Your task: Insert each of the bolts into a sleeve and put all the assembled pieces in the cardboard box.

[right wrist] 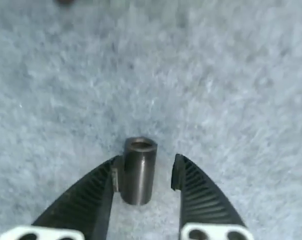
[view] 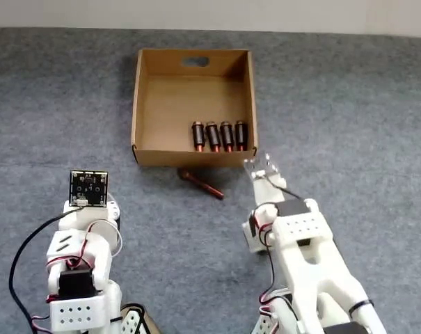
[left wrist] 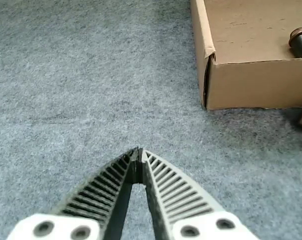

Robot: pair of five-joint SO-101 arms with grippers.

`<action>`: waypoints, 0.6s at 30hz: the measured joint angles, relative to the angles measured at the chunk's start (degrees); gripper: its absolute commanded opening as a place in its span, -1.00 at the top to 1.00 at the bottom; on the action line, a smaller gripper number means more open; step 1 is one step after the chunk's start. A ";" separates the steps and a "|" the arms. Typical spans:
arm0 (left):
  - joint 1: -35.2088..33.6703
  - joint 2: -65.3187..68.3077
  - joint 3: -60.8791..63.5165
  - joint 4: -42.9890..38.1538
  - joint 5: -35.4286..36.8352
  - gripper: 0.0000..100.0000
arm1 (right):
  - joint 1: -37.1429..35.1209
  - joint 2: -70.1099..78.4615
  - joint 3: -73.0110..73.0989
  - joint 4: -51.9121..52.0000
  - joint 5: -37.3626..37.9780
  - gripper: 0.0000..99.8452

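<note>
My right gripper [right wrist: 146, 166] stands open around the one loose sleeve [right wrist: 139, 172], a dark metal tube lying on its side on the grey carpet [right wrist: 215, 75] with its open bore facing away from me. One finger touches the tube's side and the other stands off with a gap, so I am straddling it, not gripping it. I line up this way so that the close lands square across the round wall; a skewed pinch would likely turn it.

From above, this gripper sits just off the near right corner of the cardboard box [view: 135, 104]. Four assembled pieces [view: 220, 136] lie side by side inside, against the near wall toward that same corner. The one bare bolt [view: 202, 184], coppery and slanted, lies on the carpet just outside that wall, near my right gripper, so both parts of the final pair are within short reach.

My left gripper [left wrist: 138, 152] is closed on nothing, tips pressed together above bare carpet off the box's near left corner. I judge it is parked there to leave the right arm room, and it is placed well to take the bolt.
</note>
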 measured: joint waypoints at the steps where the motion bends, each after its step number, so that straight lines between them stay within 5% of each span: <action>1: 0.00 0.00 0.00 0.00 0.00 0.98 | 0.00 0.00 -0.79 0.00 0.00 0.70; 15: 0.00 0.00 0.00 0.00 0.00 0.98 | -2.46 0.18 4.92 -2.81 0.00 0.71; 18: 0.00 0.00 0.00 0.00 0.00 0.98 | -2.37 0.18 6.95 -6.24 0.00 0.86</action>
